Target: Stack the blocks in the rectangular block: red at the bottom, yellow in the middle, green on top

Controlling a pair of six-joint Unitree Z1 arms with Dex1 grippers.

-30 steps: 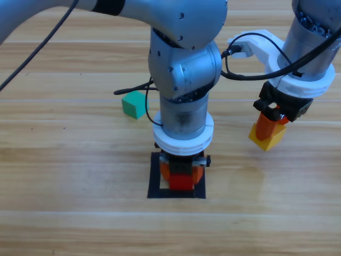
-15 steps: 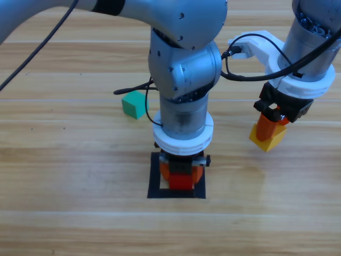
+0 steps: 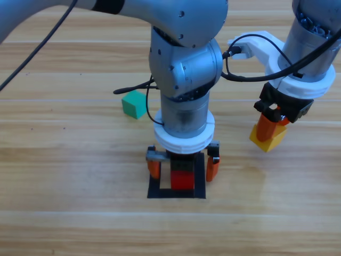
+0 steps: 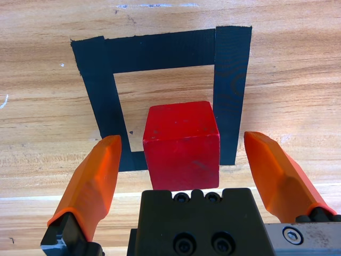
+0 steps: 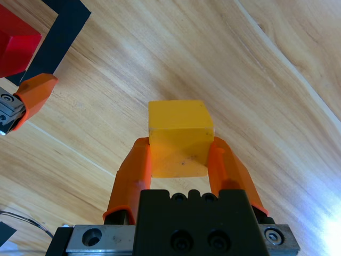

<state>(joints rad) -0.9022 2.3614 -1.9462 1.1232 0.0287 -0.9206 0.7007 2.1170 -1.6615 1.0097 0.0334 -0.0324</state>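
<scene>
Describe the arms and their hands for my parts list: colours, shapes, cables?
Both arms are grey and cylindrical, with black cables. The left hand and right hand each have a black body with screws and two pointed orange fingers.

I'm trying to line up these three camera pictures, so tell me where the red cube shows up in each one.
High view: the red cube sits low at centre, inside the black tape frame, between the open jaws of the left gripper.
Left wrist view: the red cube is at centre, just above the gripper's black body.
Right wrist view: only a corner of the red cube shows at the top left edge.
Shared landmark: the black tape frame.
</scene>
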